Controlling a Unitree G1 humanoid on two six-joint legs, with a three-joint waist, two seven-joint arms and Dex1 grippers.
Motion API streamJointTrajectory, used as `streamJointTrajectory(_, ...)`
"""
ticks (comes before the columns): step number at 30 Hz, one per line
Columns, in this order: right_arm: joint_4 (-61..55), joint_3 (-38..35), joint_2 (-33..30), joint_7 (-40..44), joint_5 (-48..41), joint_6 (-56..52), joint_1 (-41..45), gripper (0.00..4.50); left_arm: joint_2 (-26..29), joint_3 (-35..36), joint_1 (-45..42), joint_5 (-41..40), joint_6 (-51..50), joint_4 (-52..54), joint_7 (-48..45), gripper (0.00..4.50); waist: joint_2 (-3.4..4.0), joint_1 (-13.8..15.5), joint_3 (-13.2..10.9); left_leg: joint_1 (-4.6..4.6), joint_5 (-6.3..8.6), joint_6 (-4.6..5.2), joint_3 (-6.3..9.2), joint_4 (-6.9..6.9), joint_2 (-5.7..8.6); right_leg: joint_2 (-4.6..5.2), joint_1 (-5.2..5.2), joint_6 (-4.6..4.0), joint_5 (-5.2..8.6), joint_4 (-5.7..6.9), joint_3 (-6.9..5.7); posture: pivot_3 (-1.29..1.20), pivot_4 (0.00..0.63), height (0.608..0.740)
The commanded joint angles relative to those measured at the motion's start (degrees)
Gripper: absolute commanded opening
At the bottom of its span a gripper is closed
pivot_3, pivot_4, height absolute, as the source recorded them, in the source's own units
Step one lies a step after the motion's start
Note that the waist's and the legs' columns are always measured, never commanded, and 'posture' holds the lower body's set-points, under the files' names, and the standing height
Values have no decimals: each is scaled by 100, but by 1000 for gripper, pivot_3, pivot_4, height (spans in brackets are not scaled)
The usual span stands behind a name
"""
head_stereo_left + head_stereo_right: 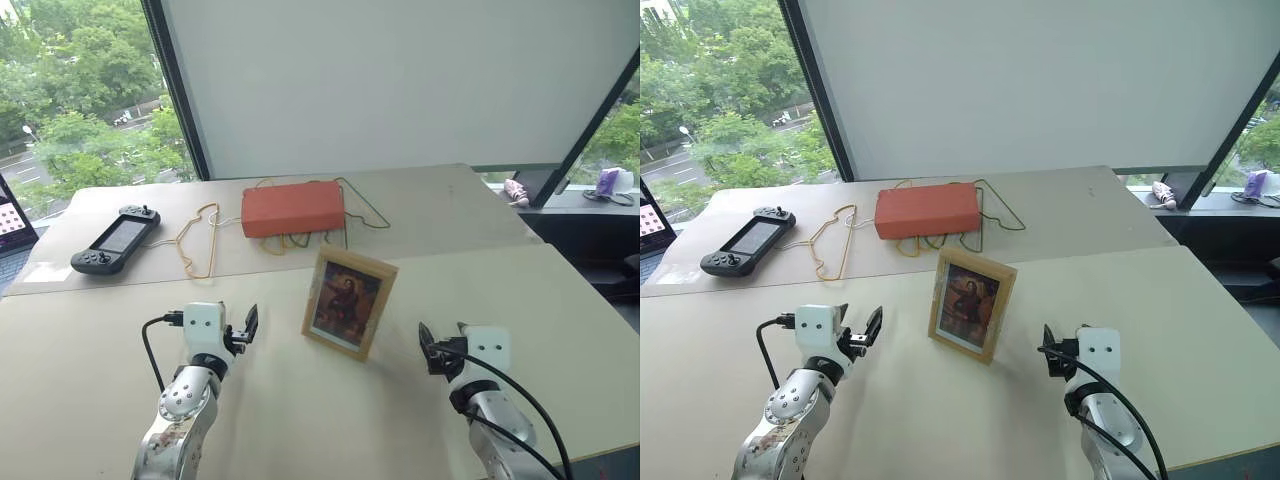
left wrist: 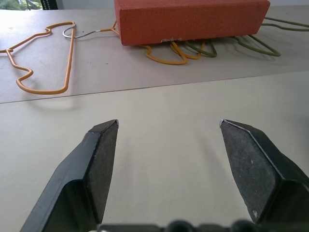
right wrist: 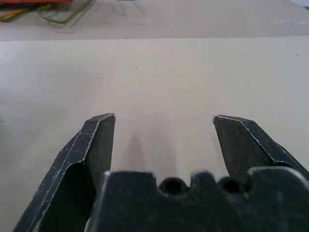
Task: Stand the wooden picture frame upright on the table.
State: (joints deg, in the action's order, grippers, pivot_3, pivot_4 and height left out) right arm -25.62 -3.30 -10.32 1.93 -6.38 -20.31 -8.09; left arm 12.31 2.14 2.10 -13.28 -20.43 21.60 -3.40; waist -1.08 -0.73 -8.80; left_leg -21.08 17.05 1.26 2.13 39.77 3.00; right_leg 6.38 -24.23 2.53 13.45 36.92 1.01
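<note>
The wooden picture frame (image 1: 349, 303) stands upright on the pale beige table (image 1: 90, 350), its dark reddish portrait facing me. It leans slightly back, untouched by either gripper. My left gripper (image 1: 246, 327) hangs low over the table to the frame's left, open and empty; its two black fingers (image 2: 99, 164) spread wide over bare tabletop. To the frame's right, my right gripper (image 1: 430, 350) is also open and empty, with both fingers (image 3: 96, 145) apart above the table.
Behind the frame lies an orange-red flat box (image 1: 292, 208) on several wire hangers (image 1: 200, 238). A black handheld game console (image 1: 115, 240) rests at the far left. A seam splits the table behind the frame. Windowsill clutter (image 1: 608, 184) sits far right.
</note>
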Motion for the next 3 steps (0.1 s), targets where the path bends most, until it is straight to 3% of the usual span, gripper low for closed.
streamJointTrajectory(1,34,-214,-50,91,-12,255,125,3764,3,150,-33,20,9,73,-69,3623,0,2,0,0,0,0,0,0,0,1,1,0,0,0,0,0,150,740)
streamJointTrajectory(3,72,-257,-33,123,-46,281,152,3764,-3,184,-44,31,28,60,-78,3623,0,3,0,0,0,0,2,0,-1,1,2,0,0,-2,0,0,150,740)
